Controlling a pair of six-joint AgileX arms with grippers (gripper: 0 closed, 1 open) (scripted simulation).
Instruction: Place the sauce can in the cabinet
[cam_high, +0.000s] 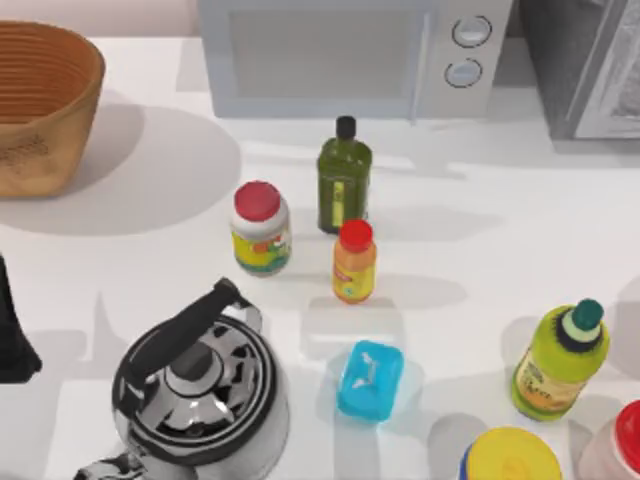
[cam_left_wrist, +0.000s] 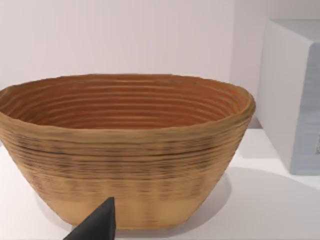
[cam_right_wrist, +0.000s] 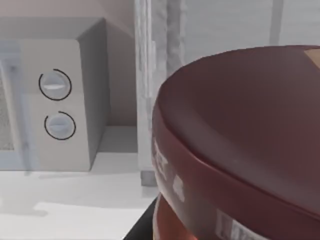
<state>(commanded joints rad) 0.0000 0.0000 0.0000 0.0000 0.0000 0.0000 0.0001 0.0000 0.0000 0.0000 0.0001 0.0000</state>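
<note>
The sauce can, a squat jar with a glossy dark red top, sits very close in the right wrist view, raised off the table. My right gripper is shut on it, and one dark finger shows beside its lower edge. The cabinet, dark speckled grey with a pale framed door, stands at the table's back right. Its door frame rises just beyond the can. My left gripper is parked at the left edge, facing the basket.
A white microwave stands at the back centre and a woven basket at the back left. A kettle, a red-lidded white jar, a green bottle, an orange bottle, a blue box and a lime bottle crowd the middle and front.
</note>
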